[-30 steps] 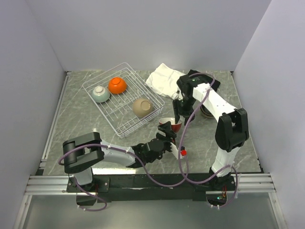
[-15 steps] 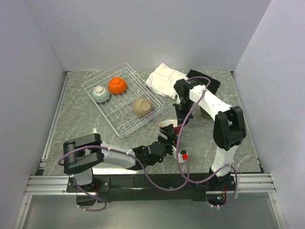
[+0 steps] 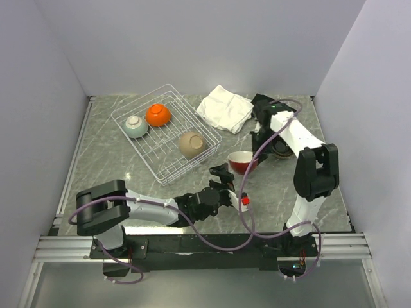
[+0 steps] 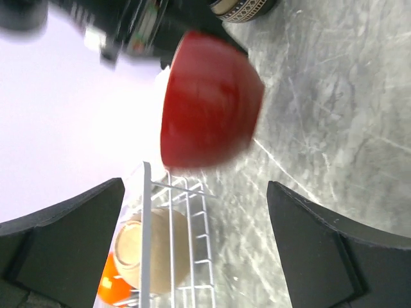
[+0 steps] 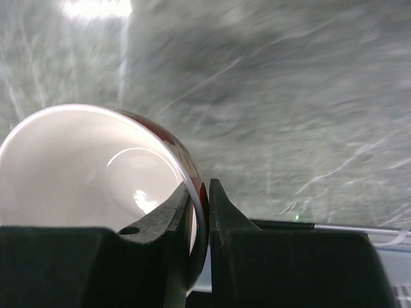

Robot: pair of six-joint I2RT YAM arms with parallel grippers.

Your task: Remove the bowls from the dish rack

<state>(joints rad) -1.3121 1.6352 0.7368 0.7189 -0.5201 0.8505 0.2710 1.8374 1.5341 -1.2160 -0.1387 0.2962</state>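
The red bowl (image 3: 241,162) with a cream inside is held upright just right of the dish rack (image 3: 144,97). My right gripper (image 3: 252,154) is shut on its rim, one finger inside and one outside, as the right wrist view shows (image 5: 199,187). My left gripper (image 3: 222,176) is open and empty, well above the table, just in front of the red bowl (image 4: 209,102). In the rack lie an orange bowl (image 3: 158,115), a pale blue-green bowl (image 3: 135,126) and a tan bowl (image 3: 191,144), all turned over or on their sides.
A folded white cloth (image 3: 225,108) lies behind the rack's right corner. A dark patterned bowl (image 3: 280,148) stands on the table at the right, partly hidden by my right arm. Grey walls close in the table's sides and back.
My right arm has swung to the right and carried the red bowl a little right and back, away from my left gripper. The left gripper has hardly moved.
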